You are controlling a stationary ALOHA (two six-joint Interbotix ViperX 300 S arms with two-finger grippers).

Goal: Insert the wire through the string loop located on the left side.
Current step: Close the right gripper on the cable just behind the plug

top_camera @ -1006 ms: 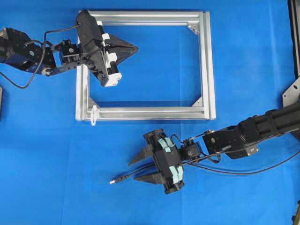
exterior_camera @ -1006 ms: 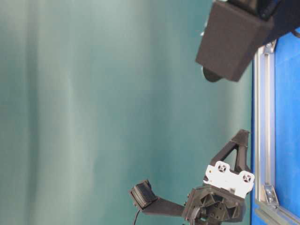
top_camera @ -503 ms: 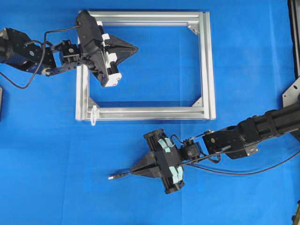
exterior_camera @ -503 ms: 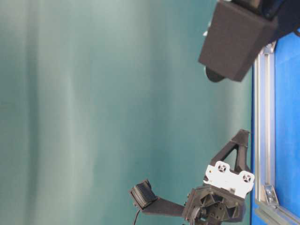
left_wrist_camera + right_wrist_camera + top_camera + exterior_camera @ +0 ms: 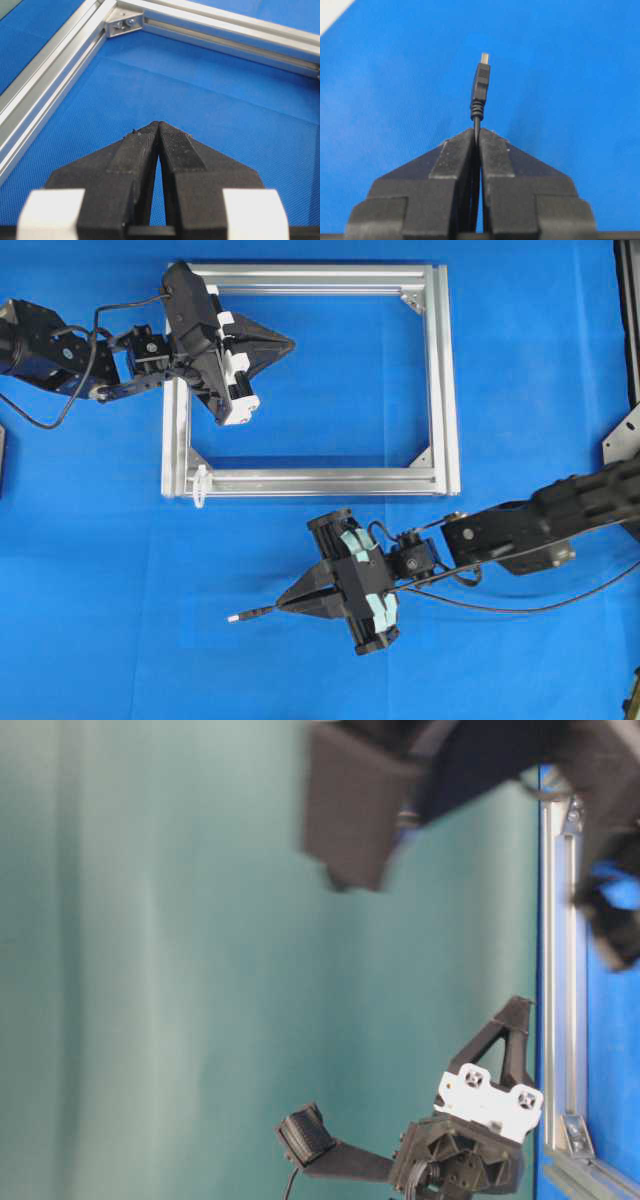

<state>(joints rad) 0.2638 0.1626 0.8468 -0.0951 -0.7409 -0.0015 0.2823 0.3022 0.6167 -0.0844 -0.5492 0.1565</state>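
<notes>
Right gripper (image 5: 287, 604): clamped on wire (image 5: 480, 90) just behind plug. Item: light, limp, prob. droops; short hold suits string loop (image 5: 201, 485). Left gripper (image 5: 287, 342): closed, empty.

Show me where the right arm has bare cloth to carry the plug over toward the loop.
Bare blue cloth runs from the wire plug left and up to the string loop, below the frame. Inside the frame is crowded near the shut left gripper. The right gripper is shut on the wire.
</notes>
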